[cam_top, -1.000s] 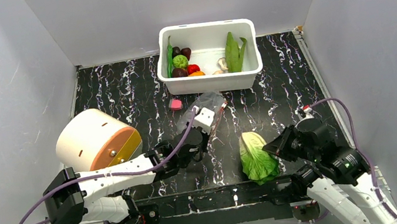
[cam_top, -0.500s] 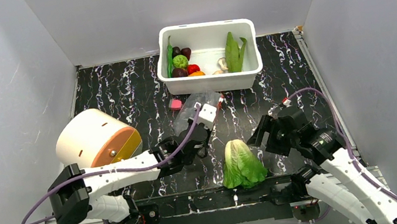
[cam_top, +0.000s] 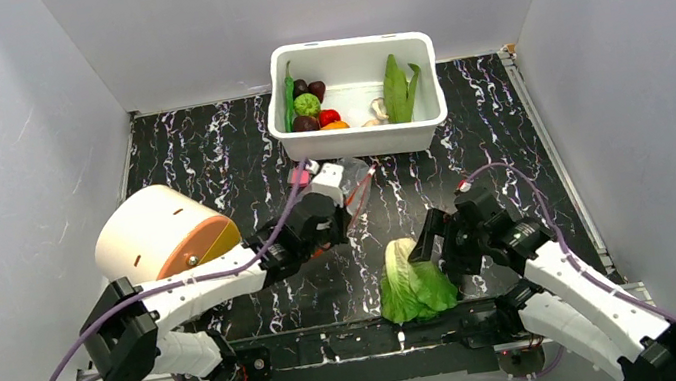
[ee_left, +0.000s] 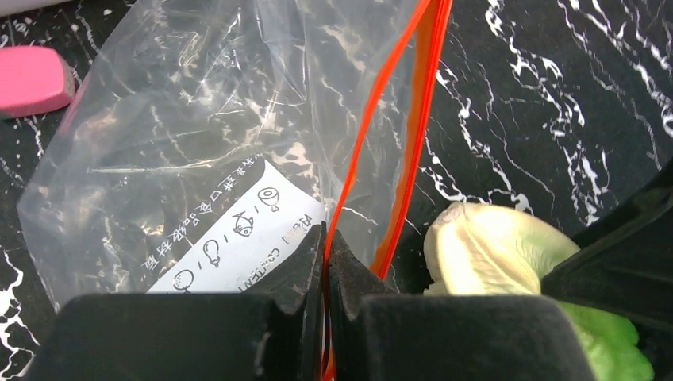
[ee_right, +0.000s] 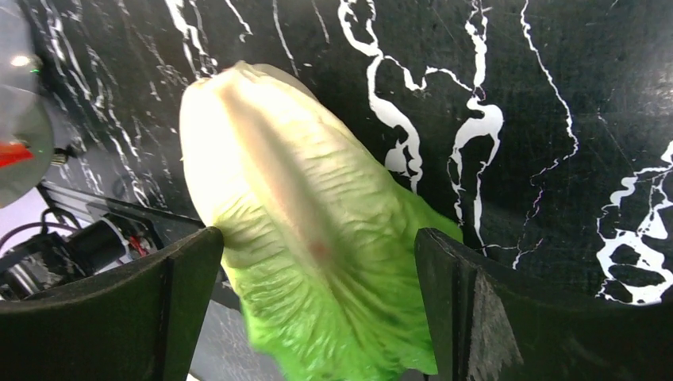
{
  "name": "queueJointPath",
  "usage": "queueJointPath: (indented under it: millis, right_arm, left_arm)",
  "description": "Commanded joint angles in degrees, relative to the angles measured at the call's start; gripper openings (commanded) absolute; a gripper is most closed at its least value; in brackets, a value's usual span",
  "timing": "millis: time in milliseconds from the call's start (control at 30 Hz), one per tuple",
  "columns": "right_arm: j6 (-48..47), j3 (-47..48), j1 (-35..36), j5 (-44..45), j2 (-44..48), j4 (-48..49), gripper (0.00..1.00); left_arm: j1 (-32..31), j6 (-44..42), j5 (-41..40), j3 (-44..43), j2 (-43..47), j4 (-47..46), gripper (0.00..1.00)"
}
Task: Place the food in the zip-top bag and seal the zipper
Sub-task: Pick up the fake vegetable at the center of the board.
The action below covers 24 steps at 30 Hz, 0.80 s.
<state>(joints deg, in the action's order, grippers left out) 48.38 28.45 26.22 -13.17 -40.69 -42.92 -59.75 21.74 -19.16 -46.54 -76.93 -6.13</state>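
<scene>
**Cabbage lying near a bag held by one lip**

Top external view: the right gripper (cam_top: 422, 257) has shifted slightly left over the last second, and the cabbage (cam_top: 411, 286) lies on the table at lower centre of the frame. The cabbage's pale stem end points up-frame at the zip-top bag (cam_top: 359, 175), with a gap between them. The left gripper (cam_top: 344, 205) holds the bag just below the white tub (cam_top: 362, 138). The rest of the food is in that tub.

Left wrist view: the left gripper (ee_left: 325, 238) has its fingers pressed together on one lip of the bag (ee_left: 198, 135), pinching the orange-red zipper (ee_left: 401, 135). The strip's two orange lines run slightly apart, so the mouth looks parted only a little. A printed label (ee_left: 238, 234) shows through the plastic and a pink piece (ee_left: 32, 79) lies at upper left. The cabbage (ee_left: 492, 246) lies at lower right, close to the mouth.

Right wrist view: the right gripper (ee_right: 317, 238) holds its fingers wide apart, on either side of the leafy half of the cabbage (ee_right: 286, 190), above the black marbled table (ee_right: 555, 119).

The two arms are converging. Gripping the cabbage seems next, but the narrow opening may be too tight for the largest item.
</scene>
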Motion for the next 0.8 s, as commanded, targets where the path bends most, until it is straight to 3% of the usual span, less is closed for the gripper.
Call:
queueJointPath:
  millis: [0,233,400,533,767]
  right_arm:
    - [-1.37,-1.43,0.87,-1.63,-1.38,6.14,0.87]
    - [0.07,-7.8,2.44,-7.13,-1.27,16.69,0.77]
    - [-0.01,-10.73,3.08,-5.65,-2.18,19.56,0.72]
    - [-1.27,-11.45,4.07,-6.01,-5.04,22.47,0.82]
    - [-5.44,-9.35,6.71,-8.99,-6.5,25.99,0.9]
  left_arm:
    - [3.92,4.58,8.12,1.04,3.44,-0.45,0.0]
    - [4.99,5.88,10.71,1.36,3.09,-1.65,0.0]
    - [5.09,6.6,10.63,2.09,3.3,-2.94,0.0]
    - [5.24,6.74,10.65,2.05,2.9,-3.33,0.0]
    - [5.5,6.68,10.69,2.22,2.13,-3.71,0.0]
